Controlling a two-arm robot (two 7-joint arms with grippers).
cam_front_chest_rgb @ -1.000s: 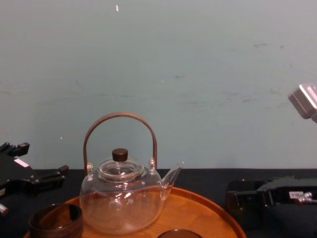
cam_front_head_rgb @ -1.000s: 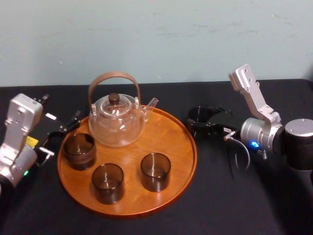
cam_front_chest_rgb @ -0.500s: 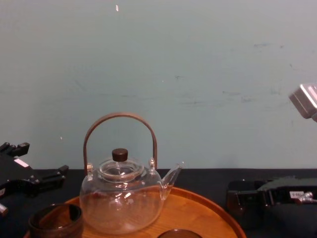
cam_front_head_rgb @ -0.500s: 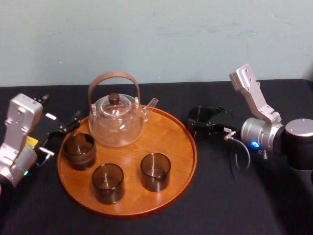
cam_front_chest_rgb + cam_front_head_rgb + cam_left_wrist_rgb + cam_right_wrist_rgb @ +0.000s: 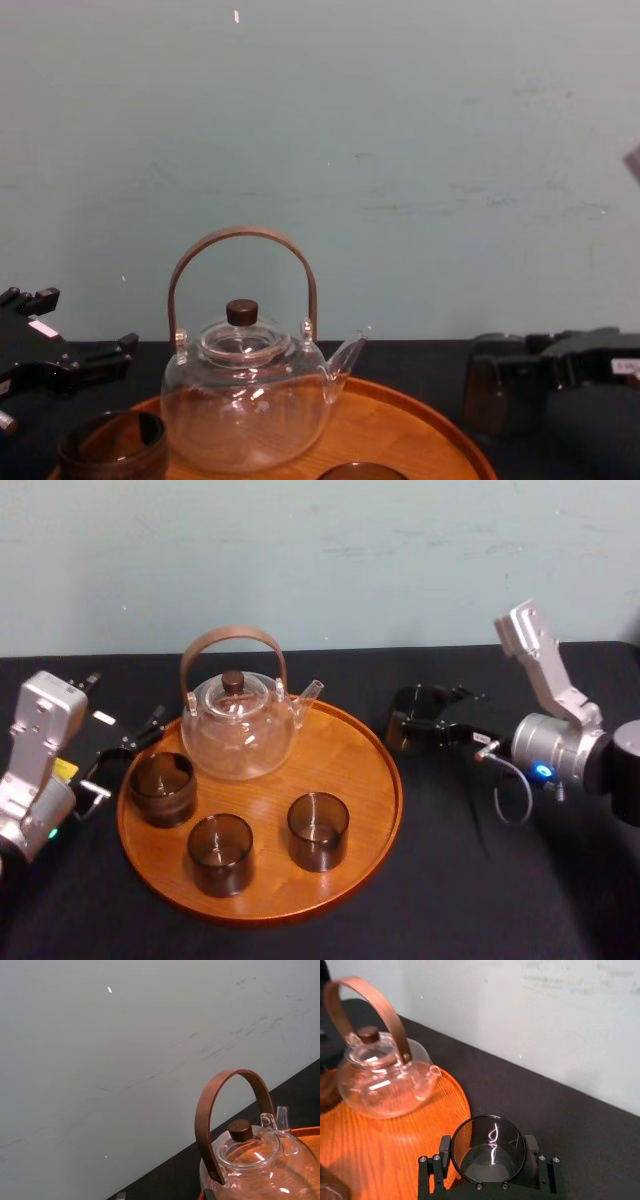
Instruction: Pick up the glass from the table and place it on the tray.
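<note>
Grasp made: the right pincer (image 5: 406, 721) pinches the dark smoky cylindrical glass (image 5: 488, 1152) at centre-right of the head view, just outside the large round orange-brown wooden tray (image 5: 345, 765); carrying over and setting down remain; the left pincer (image 5: 125, 745) idles far left.

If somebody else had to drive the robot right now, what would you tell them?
Right gripper: shut on the glass, beside the tray's right rim, not over it yet.
Left gripper: parked at the tray's left side.
On the tray: the teapot at the back and three other glasses in front.
Done: the glass is grasped.
Left: carry it over the tray, set it down, probably on the bare wood at the right, then let go.
</note>
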